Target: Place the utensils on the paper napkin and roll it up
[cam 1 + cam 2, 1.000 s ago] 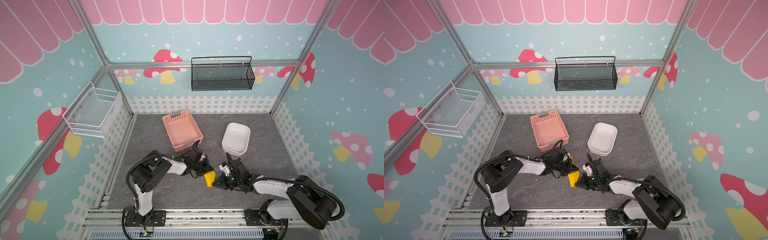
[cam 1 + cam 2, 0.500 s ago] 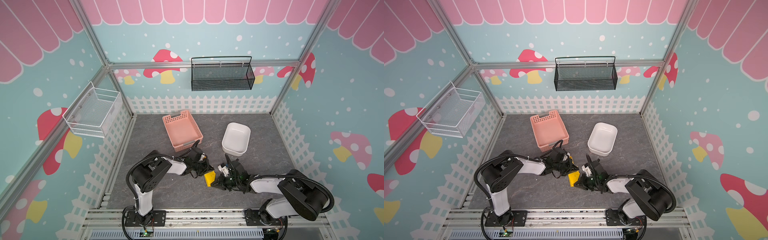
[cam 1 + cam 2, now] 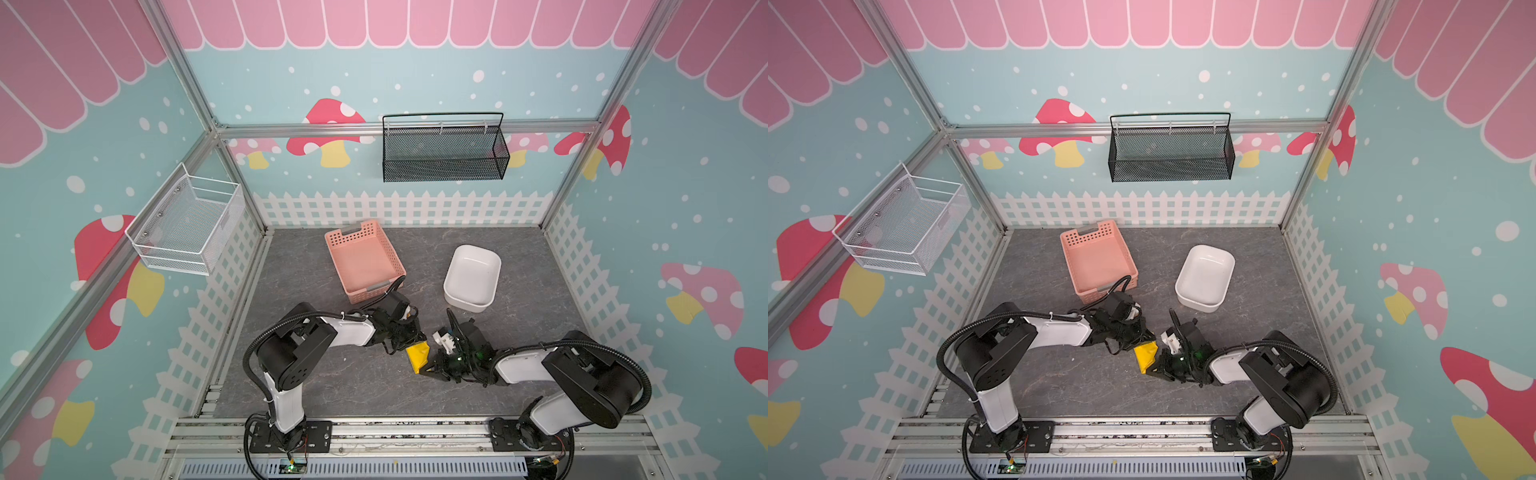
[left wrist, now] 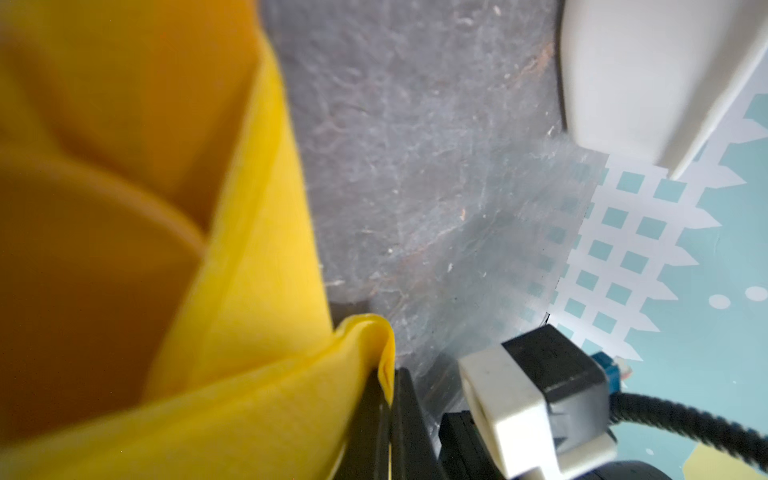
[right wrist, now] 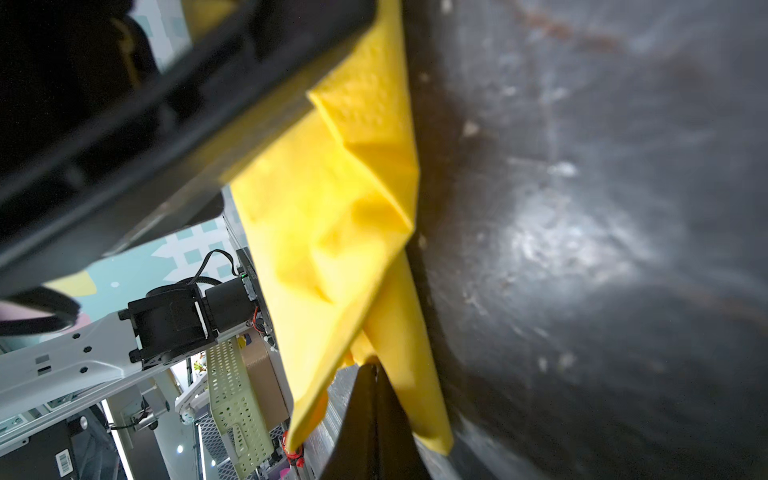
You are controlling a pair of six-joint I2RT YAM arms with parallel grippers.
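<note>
Gripping the paper napkin (image 3: 417,354) at two ends, low over the grey worktop (image 3: 332,374), near the middle of its front edge. Shows in both top views as a short, crumpled yellow bundle, running roughly front to back, well in front of the pink basket (image 3: 361,262) and the white tub (image 3: 471,276), touching neither.

At the back end, left pincer (image 3: 409,341), reaching in from the left and closed tight. In the left wrist view, a folded lip of the paper napkin (image 4: 384,357) caught between the black fingers (image 4: 409,428).

At the front end, right pincer (image 3: 427,369), coming in from the right and likewise closed. In the right wrist view, fingers (image 5: 365,419) pressed together, with a tail of the napkin tucked in at their tip.

Between the two pincers, loose and creased rather than a neat tube, one side resting on the worktop.

Inside the fold, close to the left wrist camera, blurred orange curves that look like the utensils (image 4: 95,249); cannot tell which piece.
</note>
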